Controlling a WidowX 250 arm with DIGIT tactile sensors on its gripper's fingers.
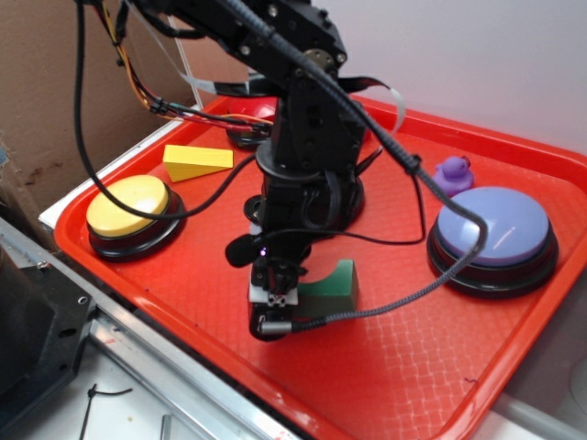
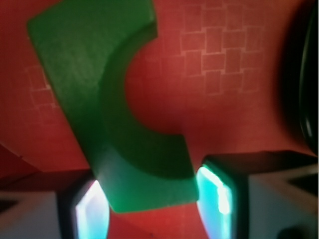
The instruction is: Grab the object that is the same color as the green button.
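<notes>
The dark green arch block (image 1: pixel 335 282) lies on the red tray (image 1: pixel 394 367) near the front. My gripper (image 1: pixel 275 307) is down at the tray surface at the block's left end. In the wrist view the block (image 2: pixel 109 99) lies on its side with the arch cut-out facing right. Its near end sits between my gripper's (image 2: pixel 152 209) two pads. The left pad is at the block's edge and the right pad is at its edge too. The jaws are open around the block. The green button's dome is hidden behind the arm.
A yellow button (image 1: pixel 128 206) and a yellow wedge (image 1: pixel 195 162) are at the left. A lavender button (image 1: pixel 492 229) and a small purple duck (image 1: pixel 453 174) are at the right. A black button base (image 1: pixel 243 136) shows behind the arm.
</notes>
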